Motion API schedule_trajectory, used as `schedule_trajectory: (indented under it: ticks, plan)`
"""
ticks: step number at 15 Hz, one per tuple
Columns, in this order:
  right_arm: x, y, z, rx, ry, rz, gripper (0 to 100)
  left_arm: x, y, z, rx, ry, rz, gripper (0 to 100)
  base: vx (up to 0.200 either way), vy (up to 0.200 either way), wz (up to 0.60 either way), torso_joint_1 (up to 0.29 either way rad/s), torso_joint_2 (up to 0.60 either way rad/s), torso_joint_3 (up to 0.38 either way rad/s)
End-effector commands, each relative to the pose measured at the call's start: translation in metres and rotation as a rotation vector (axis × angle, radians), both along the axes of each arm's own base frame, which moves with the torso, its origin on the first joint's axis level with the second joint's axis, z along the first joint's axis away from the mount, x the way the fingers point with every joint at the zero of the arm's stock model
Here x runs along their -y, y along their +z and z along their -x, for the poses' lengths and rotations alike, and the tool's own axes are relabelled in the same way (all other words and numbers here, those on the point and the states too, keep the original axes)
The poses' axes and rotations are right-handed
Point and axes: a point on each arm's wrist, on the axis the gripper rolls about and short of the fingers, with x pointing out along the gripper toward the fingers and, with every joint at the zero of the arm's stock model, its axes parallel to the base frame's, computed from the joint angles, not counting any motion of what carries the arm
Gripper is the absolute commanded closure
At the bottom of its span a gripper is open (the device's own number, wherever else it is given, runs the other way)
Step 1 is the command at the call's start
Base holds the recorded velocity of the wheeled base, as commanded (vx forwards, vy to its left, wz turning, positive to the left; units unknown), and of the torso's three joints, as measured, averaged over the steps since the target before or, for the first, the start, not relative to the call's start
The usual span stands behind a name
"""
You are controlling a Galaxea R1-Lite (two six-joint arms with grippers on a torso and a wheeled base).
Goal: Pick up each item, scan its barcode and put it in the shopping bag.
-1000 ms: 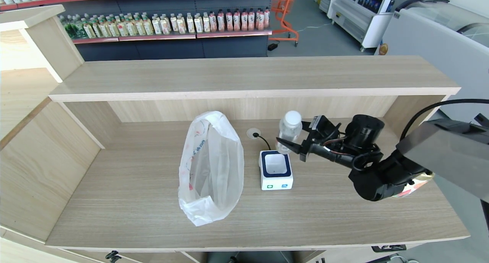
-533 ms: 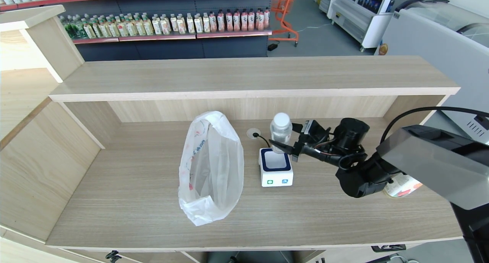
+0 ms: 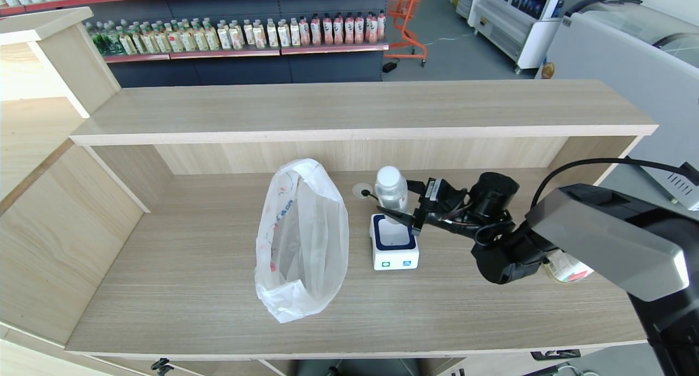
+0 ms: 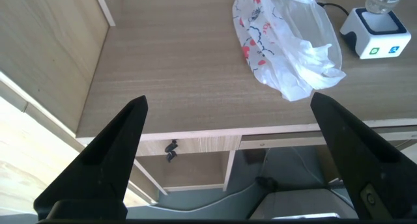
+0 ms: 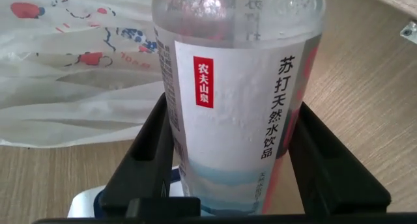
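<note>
1. Here, the bottle (image 3: pixel 391 189), clear plastic with a white cap, is held upright just above the scanner (image 3: pixel 394 249). In the right wrist view I see its white label from very near.
2. The right gripper (image 3: pixel 395 211) is closed on the lower body of the bottle, with one finger on each side.
3. The scanner is a white box with a blue-framed window on top. A black cable (image 3: pixel 377 201) goes from it toward the back of the counter (image 3: pixel 180 267).
4. The shopping bag (image 3: pixel 300 234), thin and half transparent, stands open near the scanner, on its left.
5. A white and red item (image 3: pixel 568 268) lies on the counter, partly hidden behind the right arm.
6. The left gripper (image 4: pixel 229 101) hangs over the near edge of the counter, its fingers wide apart and nothing between them.
</note>
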Motion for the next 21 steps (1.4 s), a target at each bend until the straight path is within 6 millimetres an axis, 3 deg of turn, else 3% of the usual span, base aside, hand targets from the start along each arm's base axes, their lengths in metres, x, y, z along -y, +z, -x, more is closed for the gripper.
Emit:
schedule_trajectory:
  ticks: [1, 7, 11, 13, 14, 16, 19, 21]
  plan:
    - [-0.001, -0.003, 0.000, 0.002, 0.005, 0.002, 100, 0.000, 0.000, 0.000, 0.000, 0.000, 0.000, 0, 0.000, 0.000, 0.00, 0.000, 0.00, 0.000]
    - [-0.003, 0.006, 0.003, 0.032, 0.006, -0.009, 100, 0.000, 0.000, 0.000, 0.000, 0.000, 0.000, 0, 0.000, 0.000, 0.00, 0.000, 0.00, 0.000]
    - [0.001, 0.044, 0.016, 0.054, 0.007, -0.045, 100, 0.000, 0.000, 0.000, 0.000, 0.000, 0.000, 0, 0.000, 0.000, 0.00, 0.000, 0.00, 0.000]
    - [0.018, 0.089, 0.058, -0.124, -0.066, -0.151, 100, 0.000, 0.000, 0.000, -0.003, 0.000, 0.000, 0, 0.000, 0.000, 0.00, 0.000, 0.00, 0.000]
    - [0.021, 0.097, 0.069, -0.174, -0.083, -0.180, 100, 0.000, 0.000, 0.000, 0.000, 0.000, 0.000, 0, 0.000, 0.000, 0.00, 0.000, 0.00, 0.000]
    - [0.035, 0.124, 0.114, -0.378, -0.133, -0.262, 100, 0.000, 0.000, 0.000, -0.002, 0.000, 0.000, 0, 0.000, 0.000, 0.00, 0.000, 0.00, 0.000]
    - [0.053, 0.125, 0.158, -0.627, -0.186, -0.259, 100, 0.000, 0.000, 0.000, 0.000, 0.000, 0.000, 0, 0.000, 0.000, 0.00, 0.000, 0.00, 0.000]
    - [0.057, 0.117, 0.167, -0.670, -0.235, -0.262, 100, 0.000, 0.000, 0.000, -0.002, 0.000, 0.000, 0, 0.000, 0.000, 0.00, 0.000, 0.00, 0.000]
